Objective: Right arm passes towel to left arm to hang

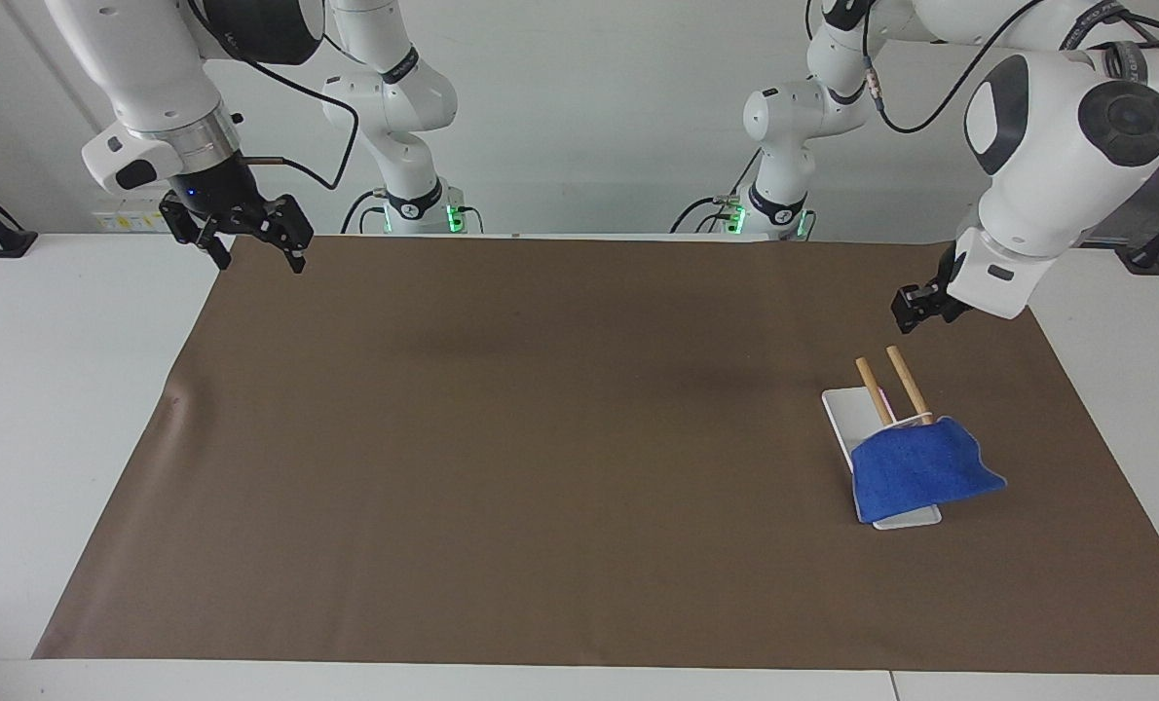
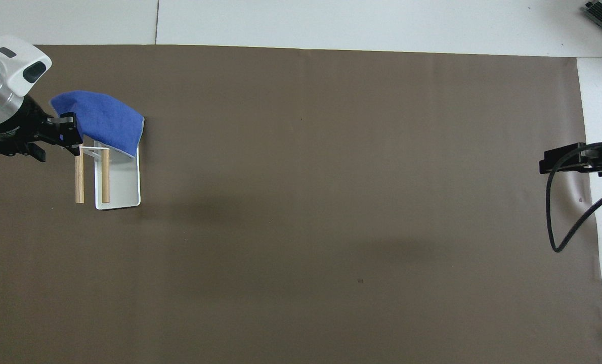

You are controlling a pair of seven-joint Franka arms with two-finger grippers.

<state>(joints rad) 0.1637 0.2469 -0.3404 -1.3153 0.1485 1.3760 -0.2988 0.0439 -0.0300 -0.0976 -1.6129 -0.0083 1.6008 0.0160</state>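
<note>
i see the towel [image 1: 920, 467] draped on the rack [image 1: 896, 387], below my empty left gripper [image 1: 909, 310], jaws unreadable; right gripper [image 1: 248, 237] waits spread apart

Two white Franka arms: appearance.

The right arm [image 1: 156, 73] has glossy white rounded shells, a dark grey joint cap, a brushed silver wrist ring, and a wide black forked gripper [image 1: 239, 234]; a loose black cable [image 1: 331, 146] loops from the wrist. The left arm [image 1: 1057, 146] has the same white shells, dark grey round joint caps, a black cable along its upper links, and a slim black gripper [image 1: 915, 307]. Both bases show green lights.
</note>
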